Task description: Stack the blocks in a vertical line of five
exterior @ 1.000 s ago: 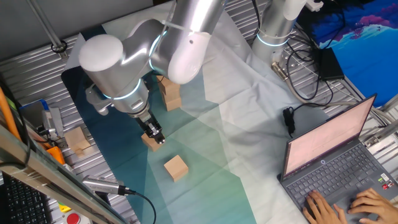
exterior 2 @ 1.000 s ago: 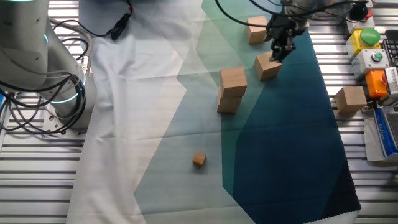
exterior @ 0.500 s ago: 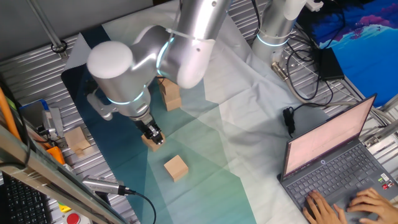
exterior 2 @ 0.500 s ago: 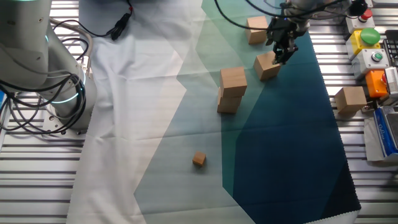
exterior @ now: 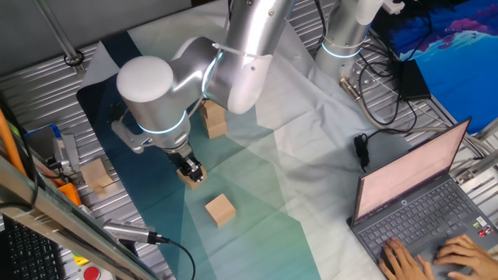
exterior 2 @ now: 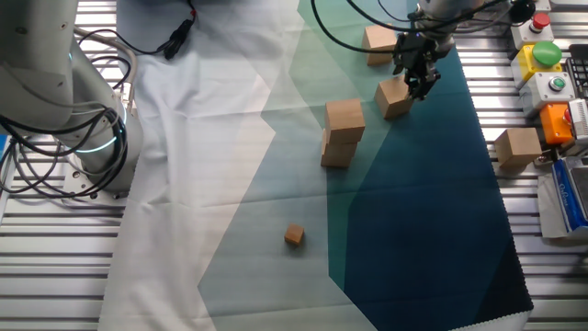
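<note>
My gripper hangs low over a tan block that lies on the teal cloth. Its fingers look slightly apart at the block's top edge. In the other fixed view the gripper is at the upper right of that block. A stack of two blocks stands behind it, also seen in the other view. A single block lies in front, which is the far block in the other view. One more block sits off the cloth on the metal table.
A much smaller wooden cube lies on the pale cloth. A second arm's base stands at the back. A laptop with hands typing is at the right. A button box sits by the table edge.
The arm's wrist has turned and shifted slightly above the block, with the fingertips staying at it. The blocks have not moved.
</note>
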Available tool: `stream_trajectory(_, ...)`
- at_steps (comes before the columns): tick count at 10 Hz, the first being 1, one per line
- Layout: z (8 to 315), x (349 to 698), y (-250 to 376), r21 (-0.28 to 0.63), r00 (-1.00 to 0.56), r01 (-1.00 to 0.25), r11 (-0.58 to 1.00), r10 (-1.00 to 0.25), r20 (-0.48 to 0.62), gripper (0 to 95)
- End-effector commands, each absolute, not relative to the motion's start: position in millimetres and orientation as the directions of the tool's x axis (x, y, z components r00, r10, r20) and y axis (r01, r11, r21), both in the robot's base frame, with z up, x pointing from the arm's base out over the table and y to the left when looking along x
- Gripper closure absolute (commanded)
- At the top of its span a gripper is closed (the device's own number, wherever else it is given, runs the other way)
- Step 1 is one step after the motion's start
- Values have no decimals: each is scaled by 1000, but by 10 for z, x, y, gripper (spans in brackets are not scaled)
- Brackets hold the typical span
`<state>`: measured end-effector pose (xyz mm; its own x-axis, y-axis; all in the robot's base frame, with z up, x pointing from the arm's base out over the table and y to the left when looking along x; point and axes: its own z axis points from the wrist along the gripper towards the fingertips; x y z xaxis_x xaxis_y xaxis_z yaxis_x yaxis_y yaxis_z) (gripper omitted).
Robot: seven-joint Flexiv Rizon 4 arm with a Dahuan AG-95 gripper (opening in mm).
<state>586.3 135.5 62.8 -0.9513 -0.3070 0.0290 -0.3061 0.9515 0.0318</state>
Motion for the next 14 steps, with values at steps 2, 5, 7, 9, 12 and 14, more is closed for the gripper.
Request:
stream_trajectory(2, 616, 5870, 1350, 22, -946, -322, 947, -322, 19, 380)
stream_trajectory(5, 582, 5878, 1330, -1, -936, -352, 936, -352, -2, 190)
stream_trajectory(7, 564, 5878, 1322, -3, -935, -355, 935, -355, -5, 190)
stream_trajectory(9, 506, 5878, 1301, -2, -934, -357, 934, -357, -13, 190)
stream_trajectory(12, 483, 5881, 1297, -1, -943, -333, 943, -333, -12, 380)
stream_trajectory(14, 455, 5885, 1313, -3, -952, -306, 952, -306, -4, 760)
